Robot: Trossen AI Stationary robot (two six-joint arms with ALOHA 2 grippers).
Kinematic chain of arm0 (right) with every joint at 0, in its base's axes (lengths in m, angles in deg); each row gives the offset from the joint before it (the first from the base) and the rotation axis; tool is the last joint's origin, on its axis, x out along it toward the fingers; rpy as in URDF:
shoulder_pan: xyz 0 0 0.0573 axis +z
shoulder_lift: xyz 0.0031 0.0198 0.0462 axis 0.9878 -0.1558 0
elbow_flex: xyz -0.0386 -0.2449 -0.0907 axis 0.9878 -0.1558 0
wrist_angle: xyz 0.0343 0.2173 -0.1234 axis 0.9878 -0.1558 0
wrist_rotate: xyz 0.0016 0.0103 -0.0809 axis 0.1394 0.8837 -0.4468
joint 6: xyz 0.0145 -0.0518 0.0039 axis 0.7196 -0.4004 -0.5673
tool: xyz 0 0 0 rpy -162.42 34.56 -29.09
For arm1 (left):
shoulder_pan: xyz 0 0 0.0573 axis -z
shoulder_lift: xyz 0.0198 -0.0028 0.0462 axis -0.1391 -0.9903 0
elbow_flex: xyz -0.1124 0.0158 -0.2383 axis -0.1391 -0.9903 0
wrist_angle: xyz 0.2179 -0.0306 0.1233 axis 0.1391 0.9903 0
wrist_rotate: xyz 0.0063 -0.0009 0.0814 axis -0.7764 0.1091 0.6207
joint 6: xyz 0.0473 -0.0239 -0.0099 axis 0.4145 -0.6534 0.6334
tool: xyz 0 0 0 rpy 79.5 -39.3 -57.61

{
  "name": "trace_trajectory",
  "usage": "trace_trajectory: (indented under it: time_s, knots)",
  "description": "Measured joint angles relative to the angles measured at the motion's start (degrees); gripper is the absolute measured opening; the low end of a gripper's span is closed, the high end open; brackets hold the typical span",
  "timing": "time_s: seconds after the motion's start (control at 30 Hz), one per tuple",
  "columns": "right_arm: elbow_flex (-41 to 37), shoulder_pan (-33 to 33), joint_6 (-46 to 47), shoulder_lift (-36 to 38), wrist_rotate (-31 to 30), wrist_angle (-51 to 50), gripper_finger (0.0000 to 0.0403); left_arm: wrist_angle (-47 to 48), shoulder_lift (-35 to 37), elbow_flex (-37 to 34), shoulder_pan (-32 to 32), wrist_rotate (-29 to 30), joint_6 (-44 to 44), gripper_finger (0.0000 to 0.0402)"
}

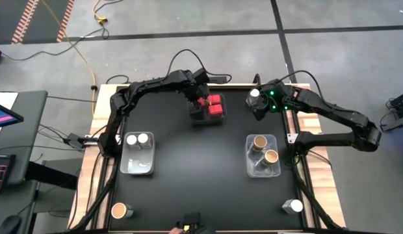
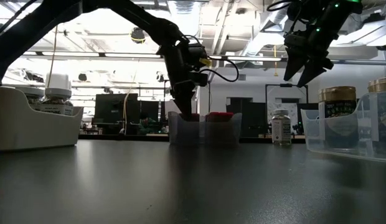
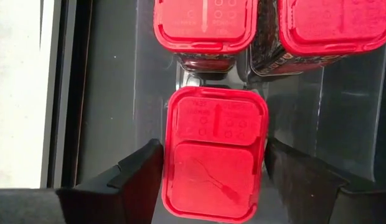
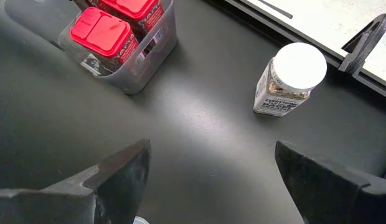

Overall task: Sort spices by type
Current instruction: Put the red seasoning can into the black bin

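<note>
Nearest, at the front edge of the desk (image 1: 201, 175), two strays not yet sorted: a tan-lidded jar (image 1: 120, 210) on the left corner and a white-capped jar (image 1: 292, 207) on the right.

Midway back, one kind per bin: two white-capped jars (image 1: 138, 140) standing in the left bin (image 1: 138, 169), two tan-lidded jars (image 1: 264, 149) in the right bin (image 1: 253, 170).

Farther, at the back, the red bin (image 4: 149, 68), with the left end effector (image 3: 211, 162) lowered into it. Fingers parted, one on each side of a red square-topped container (image 3: 215, 155) standing upright to the left of two more of its kind (image 3: 204, 25). Seemingly just clear of its sides (a letting-go after a drop-off, by the look of it), so nothing judged gripped.

At the far right, the right end effector (image 4: 211, 155) raised above the desk, spread wide and empty, near a lone white-capped jar (image 4: 291, 78) standing upright by the back edge (probably the next pick, bound for the left bin).
</note>
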Motion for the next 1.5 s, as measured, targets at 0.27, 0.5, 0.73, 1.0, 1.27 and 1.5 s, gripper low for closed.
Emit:
trace_trajectory:
  time_s: [0.27, 0.5, 0.73, 1.0, 1.27, 1.5]
  knots:
    - [0.0, 0.0, 0.1, 0.0, 0.0, 0.0, 0.0372, 0.7, 0.0, 0.0, 0.0, 3.1, -0.2, 0.0267]
    - [0.0, 0.0, 0.1, 0.0, 0.0, 0.0, 0.0372, 1.0, 0.0, 0.0, 0.0, 5.3, -1.0, 0.0267]
    - [0.0, 0.0, 0.1, 0.0, 0.0, 0.0, 0.0372, 1.0, 0.1, 0.0, 0.2, 5.4, -1.3, 0.0267]
    - [0.0, 0.0, -0.2, 0.0, 0.0, 0.0, 0.0372, 0.9, 0.2, 0.0, 0.5, 5.4, -2.0, 0.0267]
    - [0.0, 0.0, -0.4, 0.0, 0.0, 0.0, 0.0372, 1.1, 0.2, 0.1, 0.7, 5.4, -2.4, 0.0267]
    - [0.0, 0.0, -0.5, 0.0, 0.0, 0.0, 0.0372, 2.3, 0.3, 3.5, 0.6, 5.3, -2.3, 0.0267]
